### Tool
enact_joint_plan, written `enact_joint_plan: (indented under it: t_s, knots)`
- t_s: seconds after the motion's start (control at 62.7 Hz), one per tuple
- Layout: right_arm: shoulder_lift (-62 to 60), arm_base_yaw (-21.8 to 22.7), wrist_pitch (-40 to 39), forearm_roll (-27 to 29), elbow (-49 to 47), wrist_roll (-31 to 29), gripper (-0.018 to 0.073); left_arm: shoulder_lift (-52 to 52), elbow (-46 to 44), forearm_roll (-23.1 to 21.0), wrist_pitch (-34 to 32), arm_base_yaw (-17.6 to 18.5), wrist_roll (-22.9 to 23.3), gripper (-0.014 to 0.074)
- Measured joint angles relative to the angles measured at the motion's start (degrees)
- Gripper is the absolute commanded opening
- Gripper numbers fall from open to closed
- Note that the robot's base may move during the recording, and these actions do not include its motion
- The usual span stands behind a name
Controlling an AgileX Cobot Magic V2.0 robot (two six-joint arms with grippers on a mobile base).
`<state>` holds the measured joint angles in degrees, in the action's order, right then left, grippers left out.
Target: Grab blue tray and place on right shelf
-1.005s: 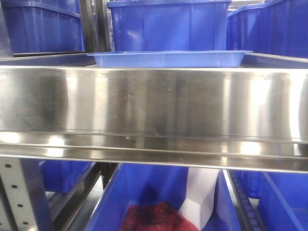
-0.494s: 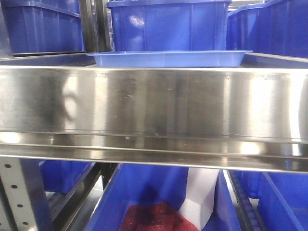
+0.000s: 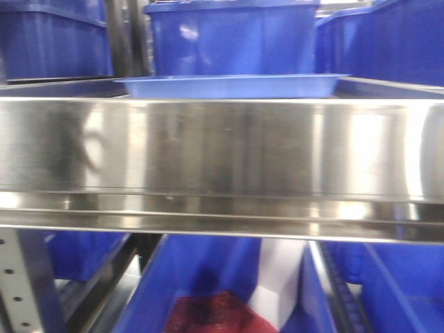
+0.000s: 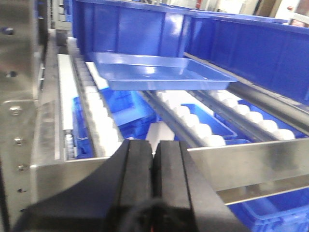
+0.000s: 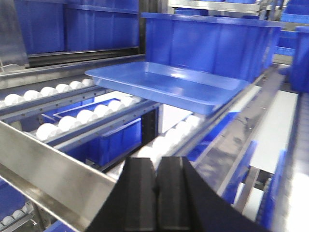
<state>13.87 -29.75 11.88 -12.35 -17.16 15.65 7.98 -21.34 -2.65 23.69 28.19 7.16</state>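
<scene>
Colour record: shelf contents
Periwinkle-blue tray (image 3: pixel 229 86), dark-blue bins (image 3: pixel 232 38), silver steel lip (image 3: pixel 222 149), white rollers (image 4: pixel 203 130) are being observed.

The right shelf's (image 3: pixel 222 149) tall front lip hides the blue tray's (image 3: pixel 229 85) underside in the blurred front view; both tools' bases are cropped.

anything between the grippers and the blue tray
Yes: the shelf's steel front lip crosses in front of both shut grippers, left and right. Past it, only white rollers lie before the blue tray.
</scene>
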Motion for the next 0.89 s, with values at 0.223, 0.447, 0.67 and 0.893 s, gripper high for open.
enact_joint_plan:
  t_s: [0.223,0.447,0.67,0.893]
  knots:
    - [0.0,0.0,0.0,0.0,0.0,0.0,0.0057,0.0,0.0,0.0,0.0,0.0,0.0,-0.0048]
    - [0.0,0.0,0.0,0.0,0.0,-0.1,0.0057,0.0,0.0,0.0,0.0,0.0,0.0,-0.0048]
    - [0.0,0.0,0.0,0.0,0.0,-0.1,0.0057,0.0,0.0,0.0,0.0,0.0,0.0,-0.0048]
    - [0.0,0.0,0.0,0.0,0.0,-0.1,0.0057,0.0,0.0,0.0,0.0,0.0,0.0,-0.0048]
